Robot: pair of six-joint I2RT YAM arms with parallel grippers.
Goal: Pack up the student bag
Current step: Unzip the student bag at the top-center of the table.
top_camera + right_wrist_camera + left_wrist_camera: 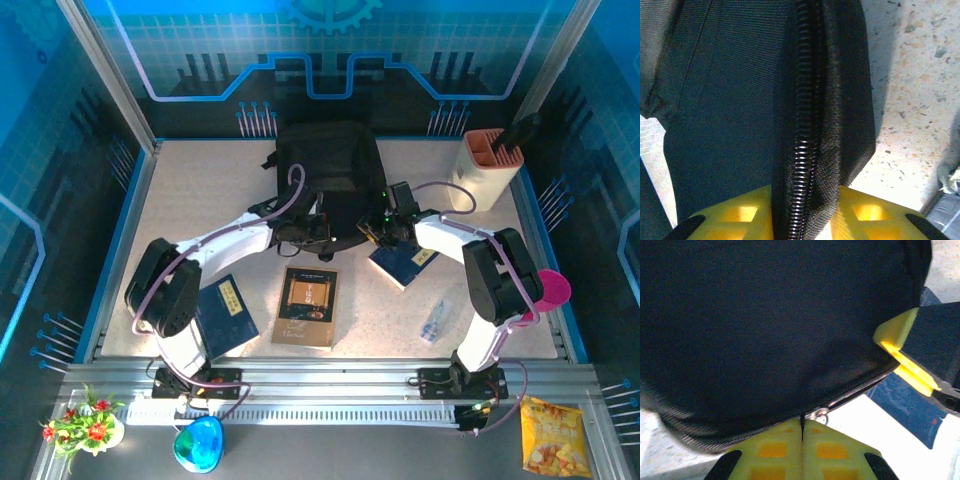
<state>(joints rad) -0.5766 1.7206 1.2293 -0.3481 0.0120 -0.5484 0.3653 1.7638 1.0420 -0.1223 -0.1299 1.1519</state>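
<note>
The student bag [330, 170], a large black backpack, lies at the back middle of the table. My left gripper [312, 232] is at its near edge. In the left wrist view the yellow fingers [775, 447] are pressed together on a thin black zipper pull [803, 421], beside a metal ring [820, 415]. My right gripper [385, 226] is at the bag's near right corner. In the right wrist view it [807, 200] is closing on a fold of the bag's fabric and its zipper teeth [807, 125]. A right finger [907, 360] also appears in the left wrist view.
Three books lie in front of the bag: a blue one [226, 312] at the left, a brown one [308, 305] in the middle, and a blue one [405, 263] under the right arm. A pink-and-white holder [488, 168] stands back right. A clear packet [436, 320] lies near the right base.
</note>
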